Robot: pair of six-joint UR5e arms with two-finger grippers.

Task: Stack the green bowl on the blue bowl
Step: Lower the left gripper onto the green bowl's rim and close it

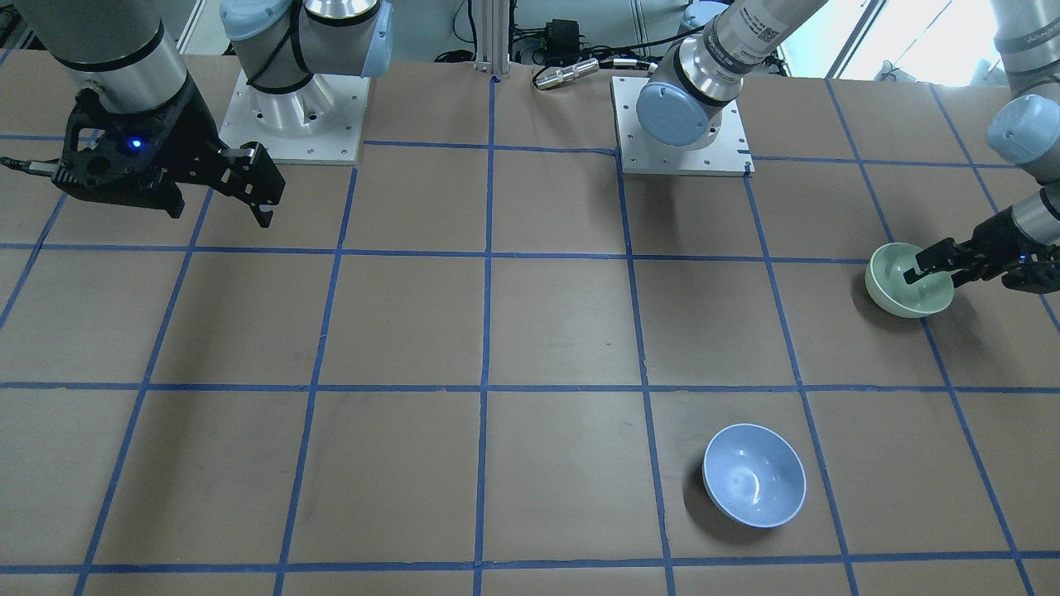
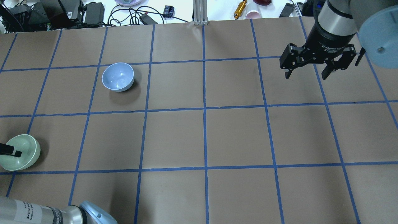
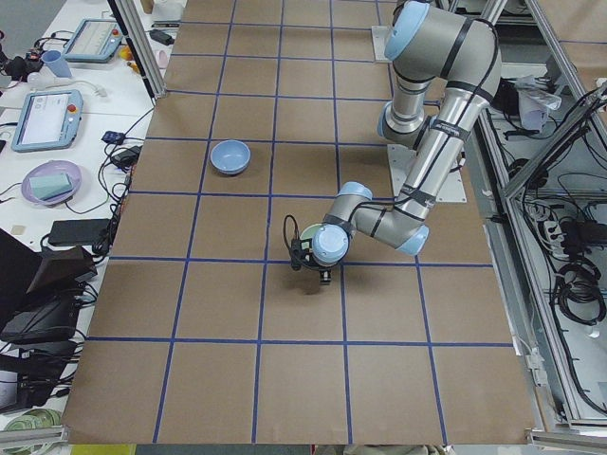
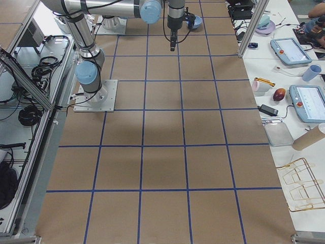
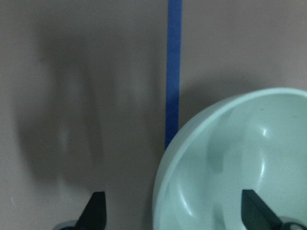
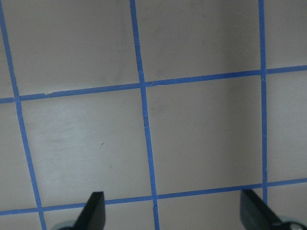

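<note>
Front-facing view: a white label (image 1: 758,21) with a printed code sits on the left arm (image 1: 704,79); its writing is too small to read. The surface (image 1: 563,331) is brown and divided into squares by blue tape (image 1: 485,331). The green bowl (image 1: 898,294) stands upright and empty at the robot's far left. The left gripper (image 1: 921,266) reaches over its rim, with one finger inside. The blue bowl (image 1: 754,476), also upright and empty, stands well apart from it, nearer to the operators' side. The right gripper (image 1: 257,194) hangs above the surface at the robot's right.

Overhead view: white writing on the right gripper seems to begin "2F Adaptive"; the rest I cannot read. Its jaws are released and hold nothing. Beyond the far edge lie black cables (image 2: 124,14), a gold cylinder (image 2: 240,8) and a pink cup (image 2: 253,14).

Left side view: two teach pendants (image 3: 43,118) lie on a white side table (image 3: 66,71). The near arm hides most of the green bowl.

Right side view: the blue bowl shows only partly, behind the near arm.

Left wrist view: the jaws are released, one finger outside the green bowl, the other inside, with the rim between them.

Right wrist view: only the taped squares and two fingertips well apart.
</note>
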